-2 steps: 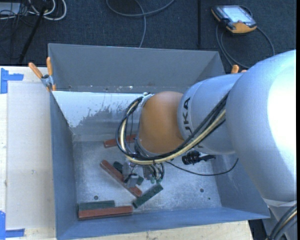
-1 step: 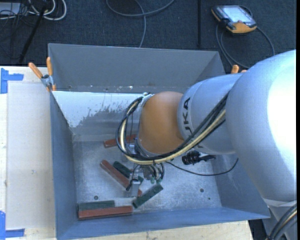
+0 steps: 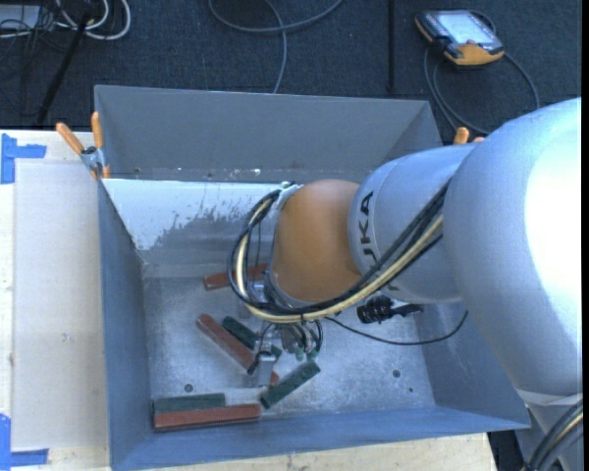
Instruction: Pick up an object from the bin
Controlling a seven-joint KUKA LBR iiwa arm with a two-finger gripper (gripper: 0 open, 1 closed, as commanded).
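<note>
The slanted reddish-brown flat bar (image 3: 219, 334) lies mid-floor in the grey metal bin (image 3: 120, 292), its near-right end under my gripper (image 3: 271, 351). Whether my jaws stand wide or narrow I cannot tell. A short dark green block (image 3: 240, 329) lies against the bar's far side. Just near-right of me lies a tilted dark green strip (image 3: 292, 383). In the near-left corner, a dark green flat bar (image 3: 188, 401) and a long reddish-brown slat (image 3: 206, 417) lie side by side.

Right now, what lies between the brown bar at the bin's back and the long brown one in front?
A slanted brown bar, then a dark green bar right beside the long brown bar, seen in the camera view.
</note>
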